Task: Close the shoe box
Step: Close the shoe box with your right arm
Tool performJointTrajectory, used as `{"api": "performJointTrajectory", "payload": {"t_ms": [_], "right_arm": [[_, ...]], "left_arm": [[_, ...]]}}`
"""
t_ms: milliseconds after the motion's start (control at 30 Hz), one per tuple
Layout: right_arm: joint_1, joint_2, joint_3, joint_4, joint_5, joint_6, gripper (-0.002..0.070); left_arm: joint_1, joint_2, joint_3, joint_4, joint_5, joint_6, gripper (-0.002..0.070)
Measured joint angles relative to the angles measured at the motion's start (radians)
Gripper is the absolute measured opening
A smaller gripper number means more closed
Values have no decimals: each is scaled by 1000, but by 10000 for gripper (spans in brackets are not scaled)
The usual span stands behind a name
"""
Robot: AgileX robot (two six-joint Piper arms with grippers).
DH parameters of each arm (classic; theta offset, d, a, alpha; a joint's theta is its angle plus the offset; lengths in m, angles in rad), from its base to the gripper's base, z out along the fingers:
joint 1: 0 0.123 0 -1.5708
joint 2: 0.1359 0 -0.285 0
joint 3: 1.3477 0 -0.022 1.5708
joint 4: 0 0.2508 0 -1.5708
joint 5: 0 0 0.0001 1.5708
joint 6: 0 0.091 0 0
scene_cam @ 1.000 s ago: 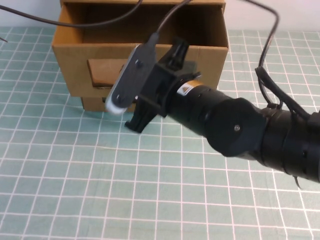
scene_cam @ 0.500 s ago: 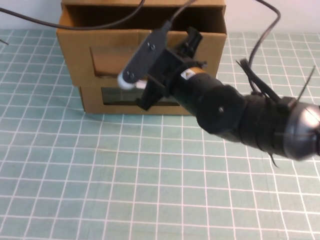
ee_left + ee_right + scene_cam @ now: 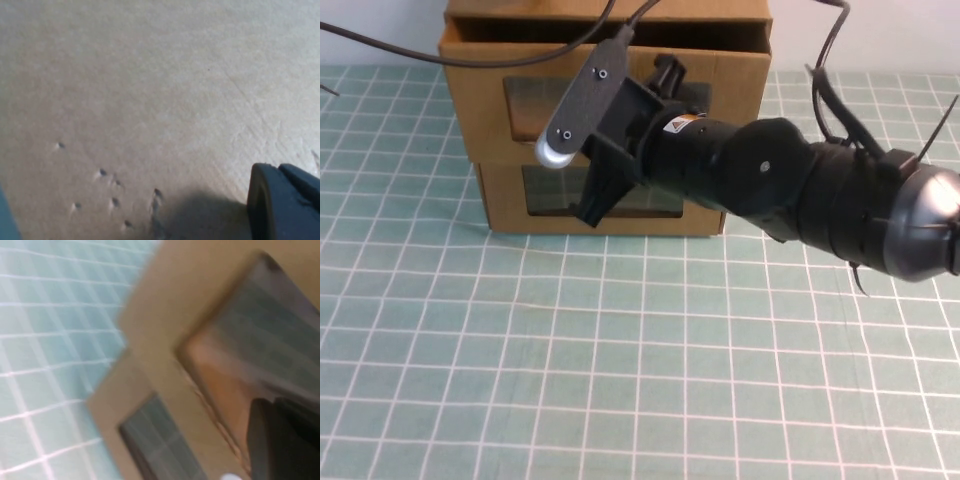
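Two brown cardboard drawer boxes are stacked at the back of the table. The upper one is the shoe box [image 3: 485, 110]. Its windowed drawer front stands a little proud of its sleeve, with a dark gap along the top. My right gripper [image 3: 632, 140] is pressed against that front, over its window, and holds nothing. In the right wrist view one dark finger [image 3: 280, 440] lies against the shoe box panel [image 3: 165, 340]. My left gripper [image 3: 145, 220] is out of the high view. Its finger [image 3: 285, 205] hovers close over plain cardboard.
The lower cardboard box [image 3: 505, 205] sits under the shoe box, with its own window. The teal grid mat [image 3: 570, 360] covers the table in front. My right arm [image 3: 840, 200] reaches in from the right, and its cables [image 3: 825, 90] loop above it.
The shoe box drawer has slid back part of the way but is still open. My right gripper has moved away from me with it, pressing on its front.
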Motion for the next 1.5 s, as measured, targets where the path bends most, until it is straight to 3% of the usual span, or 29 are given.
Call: {"api": "performJointTrajectory", "payload": {"t_ms": [433, 967, 1267, 1500], "right_arm": [[-16, -76, -2, 24, -24, 0, -14], [-122, 44, -71, 106, -73, 0, -14], [-131, 49, -88, 117, -24, 0, -14], [-138, 15, -92, 109, 154, 0, -14]], "left_arm": [[0, 0, 0, -4, 5, 0, -5], [0, 0, 0, -8, 12, 18, -5], [0, 0, 0, -8, 15, 26, -6], [0, 0, 0, -11, 17, 31, -5]]}}
